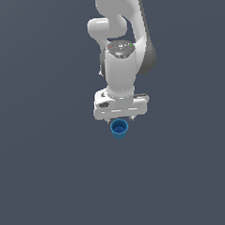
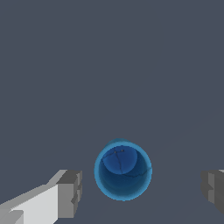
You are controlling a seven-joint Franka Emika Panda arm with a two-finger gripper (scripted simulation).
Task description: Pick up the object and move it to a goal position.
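The object is a small bright blue round cup (image 1: 119,128) with a darker hollow inside, standing upright on the dark grey floor just below my white gripper (image 1: 120,119) in the exterior view. In the wrist view the cup (image 2: 123,169) lies between my two grey fingertips (image 2: 70,194), with a clear gap on each side. The gripper (image 2: 141,190) is open and touches nothing. The cup is narrower than the gap between the fingers.
The white arm (image 1: 122,47) rises behind the gripper toward the top of the exterior view. The plain dark grey floor (image 1: 47,175) surrounds the cup on all sides. No other objects show.
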